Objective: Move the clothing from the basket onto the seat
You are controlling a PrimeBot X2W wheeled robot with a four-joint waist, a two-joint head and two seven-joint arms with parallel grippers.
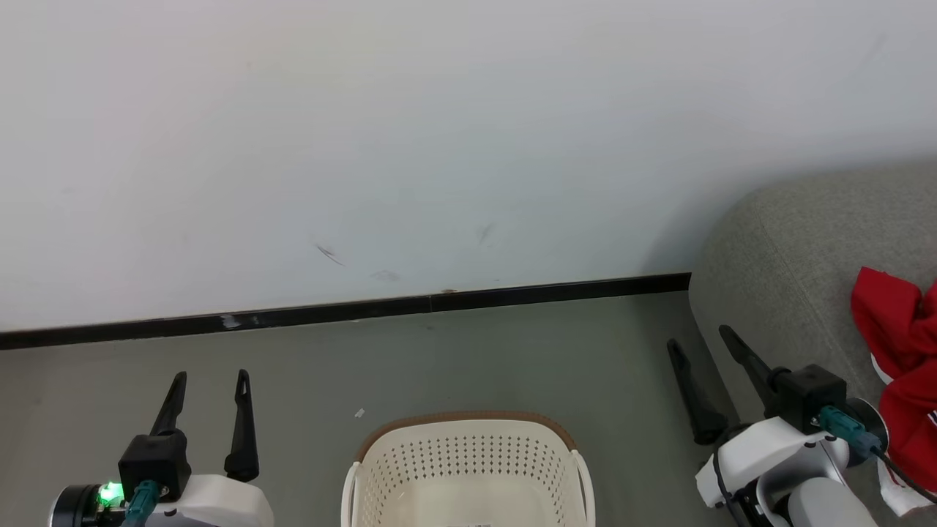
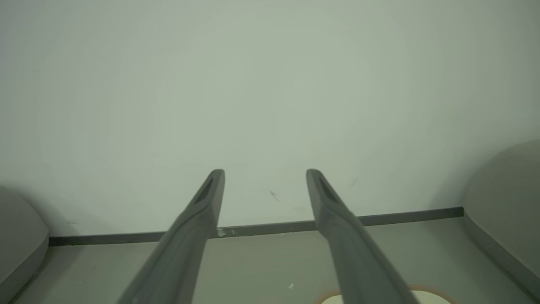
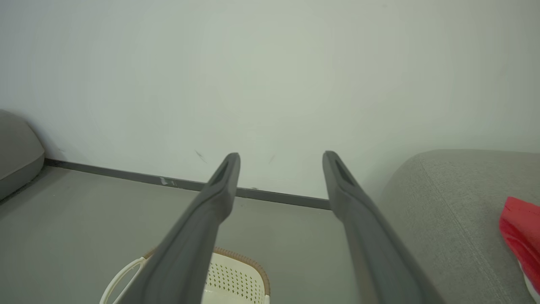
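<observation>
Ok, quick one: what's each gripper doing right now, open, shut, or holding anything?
Left gripper: open, holding nothing.
Right gripper: open, holding nothing.

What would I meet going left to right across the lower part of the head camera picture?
First the left gripper, open → the cream basket → the right gripper, open → the red clothing, lying on the grey seat at the right edge.
</observation>
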